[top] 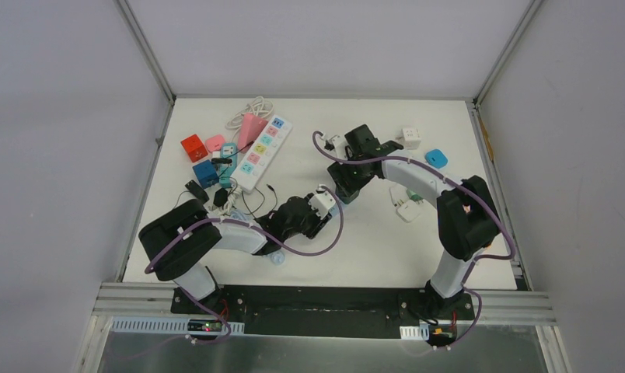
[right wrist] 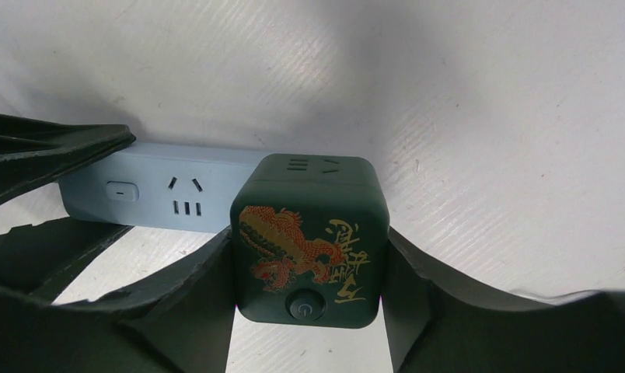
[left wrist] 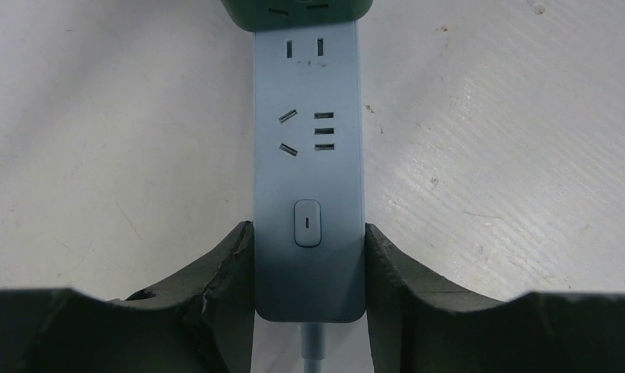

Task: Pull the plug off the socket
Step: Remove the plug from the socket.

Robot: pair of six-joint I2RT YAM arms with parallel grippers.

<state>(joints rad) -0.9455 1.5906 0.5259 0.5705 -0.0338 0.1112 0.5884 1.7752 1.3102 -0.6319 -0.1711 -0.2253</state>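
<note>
Both arms meet near the middle of the white surface (top: 371,249). The left claw (left wrist: 309,242) is closed on the pale blue-grey power strip (left wrist: 309,155), which lies flat. Its dark fingers (left wrist: 228,264) press against the two long sides at the end that carries the rocker switch (left wrist: 307,223). The strip's cable (left wrist: 313,350) leaves that same end and runs back between the fingers. The right claw (right wrist: 308,247) stands partly open, as wide as the dark green cube plug (right wrist: 305,225), with one finger flat against each side face. The plug bears a red and gold dragon print and a round button low on the face nearest the right wrist camera. It sits on the strip's far end, opposite the switch, and covers that end. I cannot tell from either wrist view how deep its pins are seated. The outlets between the plug and the switch are uncovered. Well to the left lie a long white strip with coloured sockets (top: 261,153), a red cube (top: 193,146) and a blue cube (top: 206,173). Some white adapters (top: 406,206) lie beside the right arm.
</note>
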